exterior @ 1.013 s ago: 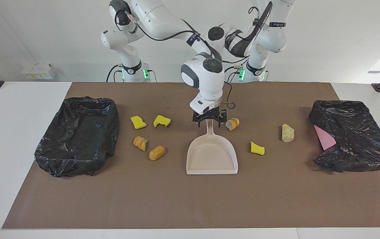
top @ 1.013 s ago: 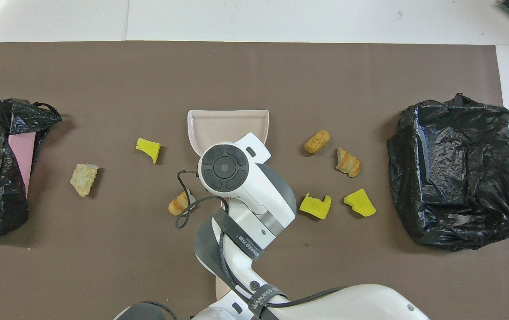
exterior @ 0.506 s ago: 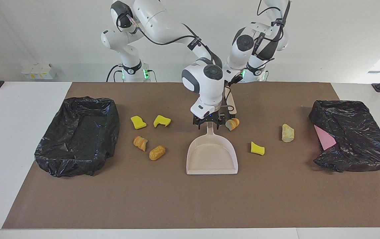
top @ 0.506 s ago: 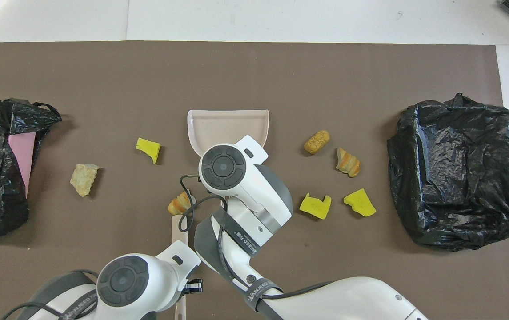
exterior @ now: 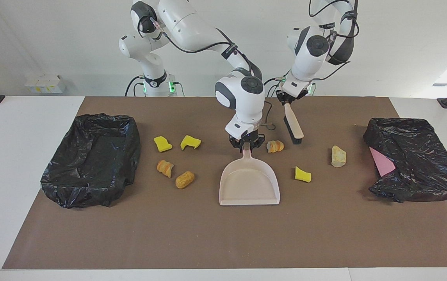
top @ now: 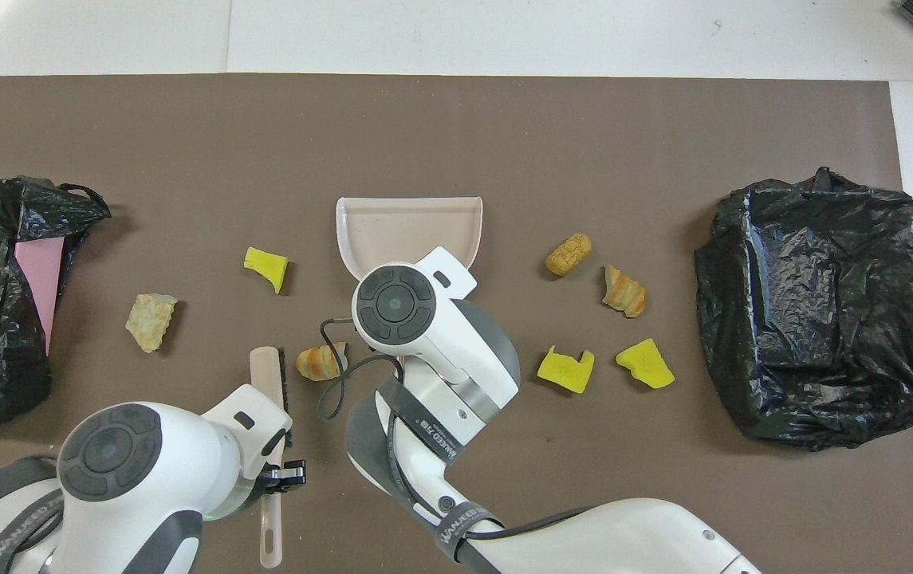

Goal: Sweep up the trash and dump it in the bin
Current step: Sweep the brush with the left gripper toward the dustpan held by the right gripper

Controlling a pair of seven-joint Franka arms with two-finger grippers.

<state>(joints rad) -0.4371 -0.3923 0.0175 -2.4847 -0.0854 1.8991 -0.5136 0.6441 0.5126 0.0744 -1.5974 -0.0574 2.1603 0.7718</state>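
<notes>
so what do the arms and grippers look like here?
Both arms are glossy white with rounded grey joint caps and dark bands with lettering. Loose black cables run along them. The left gripper and right gripper are small black units under white wrist housings. Green lights glow at the bases.

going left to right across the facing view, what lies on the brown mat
open bin → yellow sponge pair → two bread lumps → dustpan → croissant piece → yellow sponge → pale lump → bagged bin
</notes>
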